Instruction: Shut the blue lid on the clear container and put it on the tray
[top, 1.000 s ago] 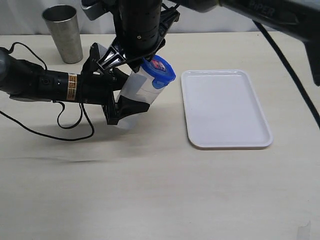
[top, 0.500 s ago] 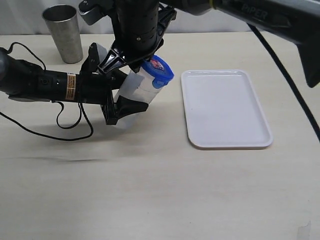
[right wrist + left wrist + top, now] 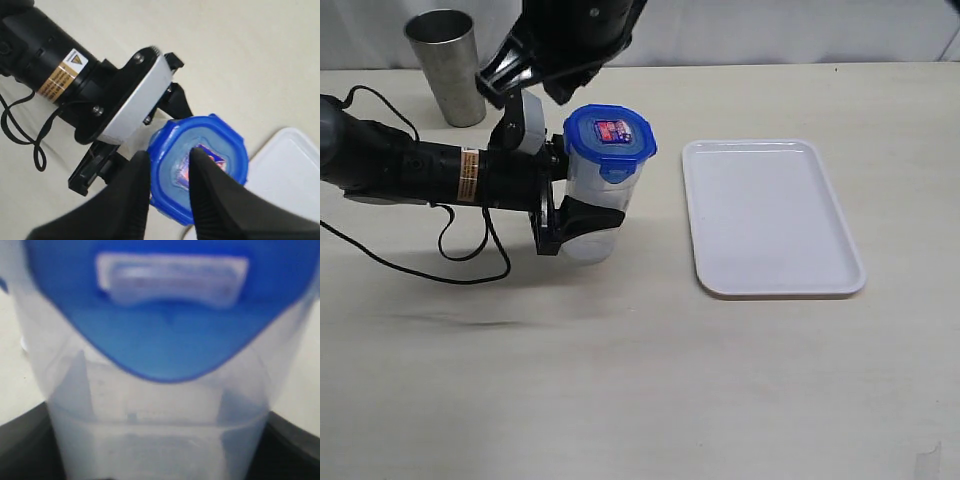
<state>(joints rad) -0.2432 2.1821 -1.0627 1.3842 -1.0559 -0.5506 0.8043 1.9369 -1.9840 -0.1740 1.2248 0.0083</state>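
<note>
Holding step, lid looks seated. left gripper [image 3: 575,195] is clamped on the clear container [image 3: 610,195] from the side, jaws on opposite walls, container leaning slightly right w/ its base a little above the table [image 3: 620,400]. the blue lid [image 3: 610,135] sits flat on the rim, sticker up. In the left wrist view one tab [image 3: 172,277] hangs down the wall; can't tell if it or the other tabs are actually snapped.

right gripper [image 3: 169,157] hovers over the lid, fingers [image 3: 131,200] a narrow gap apart, nothing between them, lid visible thru the gap. Not touching the lid as far as the ext view shows.

the tray [image 3: 775,280] is bare, to the right of the container, apart from it. Container not on it yet, so placing is left to do.

Risks, my read:
- Tabs unlatched → lid pops or shifts in the carry.
- Right fingers so close above → could clip the lid edge if the container lifts before they clear, tilting it in the grip.
- Tall narrow body, smooth plastic → may slip or rotate in the jaws.
- Base landing on the tray's raised rim → tips over on release.
- Left arm's cable [image 3: 470,270] trails on the table, could snag on the reach across.

steel cup [image 3: 448,70] stands far back, no issue.
</note>
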